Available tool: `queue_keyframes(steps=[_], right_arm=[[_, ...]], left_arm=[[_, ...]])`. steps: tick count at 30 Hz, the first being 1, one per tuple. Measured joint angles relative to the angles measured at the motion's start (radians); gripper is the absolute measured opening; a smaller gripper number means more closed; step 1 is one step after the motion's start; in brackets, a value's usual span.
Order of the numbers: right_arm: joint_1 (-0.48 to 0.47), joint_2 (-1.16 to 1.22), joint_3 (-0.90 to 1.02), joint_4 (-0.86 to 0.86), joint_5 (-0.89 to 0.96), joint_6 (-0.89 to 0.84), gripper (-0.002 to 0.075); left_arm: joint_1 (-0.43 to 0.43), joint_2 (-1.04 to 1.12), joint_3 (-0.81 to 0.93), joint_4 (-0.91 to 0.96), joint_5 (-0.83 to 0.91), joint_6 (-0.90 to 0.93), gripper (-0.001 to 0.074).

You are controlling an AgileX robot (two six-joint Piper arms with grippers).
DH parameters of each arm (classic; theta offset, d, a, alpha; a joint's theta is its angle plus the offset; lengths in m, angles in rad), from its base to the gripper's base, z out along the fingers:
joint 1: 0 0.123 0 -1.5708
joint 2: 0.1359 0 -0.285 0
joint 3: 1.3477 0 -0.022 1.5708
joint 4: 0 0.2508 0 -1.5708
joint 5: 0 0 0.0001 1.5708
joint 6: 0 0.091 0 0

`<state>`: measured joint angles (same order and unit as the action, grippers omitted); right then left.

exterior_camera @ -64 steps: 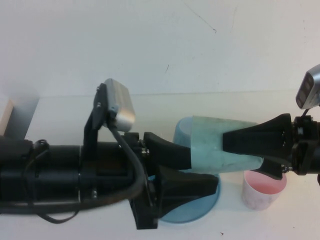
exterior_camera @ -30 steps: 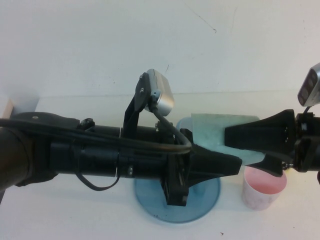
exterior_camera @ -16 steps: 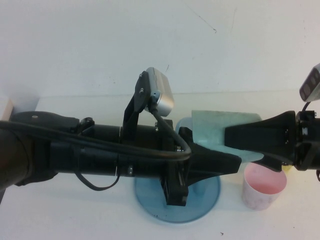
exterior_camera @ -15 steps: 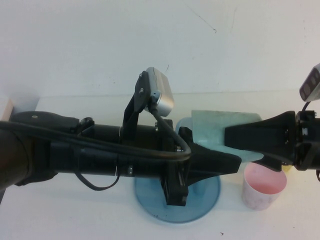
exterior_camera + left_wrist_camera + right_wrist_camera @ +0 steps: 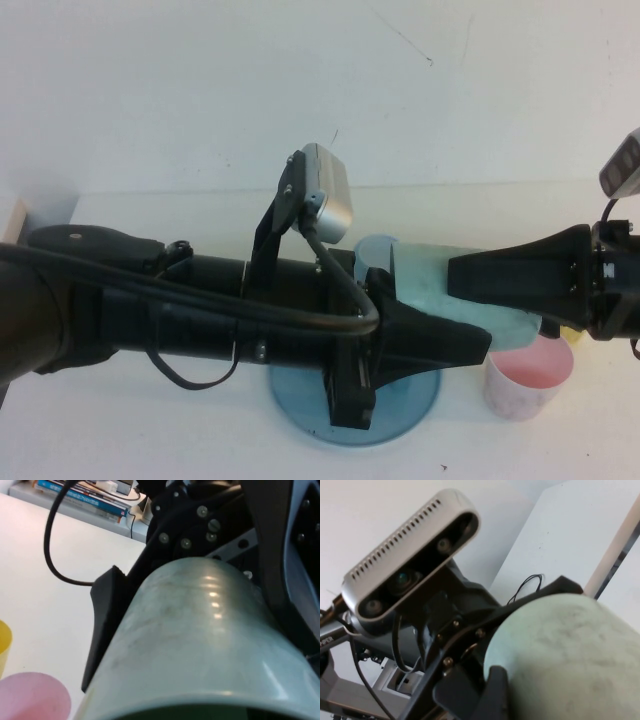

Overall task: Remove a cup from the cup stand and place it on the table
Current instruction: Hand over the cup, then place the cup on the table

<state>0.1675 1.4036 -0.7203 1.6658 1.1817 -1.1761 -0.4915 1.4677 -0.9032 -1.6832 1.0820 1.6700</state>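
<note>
Cup (image 5: 430,295) (sideways) clamped by left gripper; right gripper open around it.

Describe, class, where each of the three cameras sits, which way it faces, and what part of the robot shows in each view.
High view: raised on the robot's side, angled down at the table; left gripper and right gripper meet on the cup above the cup stand.
Left wrist view: on the left arm, facing the cup and the right arm's black housing.
Right wrist view: on the right arm, facing the cup and the left arm's camera.
All share the cup.
</note>
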Motion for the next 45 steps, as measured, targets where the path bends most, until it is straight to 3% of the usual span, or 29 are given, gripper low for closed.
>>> queue_keyframes(steps=[8,15,21,26,29,34,45], right_arm=[[0.0,0.0,0.0,0.006,0.0,-0.002,0.0678],[0.0,-0.002,0.0,0.012,-0.002,-0.004,0.0678],[0.0,-0.002,0.0,0.014,-0.007,-0.006,0.0671],[0.0,-0.002,0.0,0.014,-0.007,-0.006,0.0639],[0.0,-0.002,0.0,0.014,-0.007,-0.006,0.061],[0.0,-0.002,0.0,0.003,-0.008,-0.006,0.055],[0.0,-0.002,0.0,-0.059,-0.011,-0.006,0.0477]], left_arm=[[0.0,-0.035,0.0,0.066,-0.013,-0.055,0.0027],[0.0,-0.233,0.0,0.381,-0.145,-0.268,0.0026],[0.0,-0.406,-0.039,0.818,-0.172,-0.687,0.0026],[-0.002,-0.423,-0.181,1.272,0.014,-1.196,0.0026],[-0.002,-0.36,-0.247,1.453,0.132,-1.377,0.0026],[-0.002,-0.211,-0.265,1.566,0.155,-1.46,0.0026],[-0.002,0.158,-0.265,1.712,0.099,-1.437,0.0025]])
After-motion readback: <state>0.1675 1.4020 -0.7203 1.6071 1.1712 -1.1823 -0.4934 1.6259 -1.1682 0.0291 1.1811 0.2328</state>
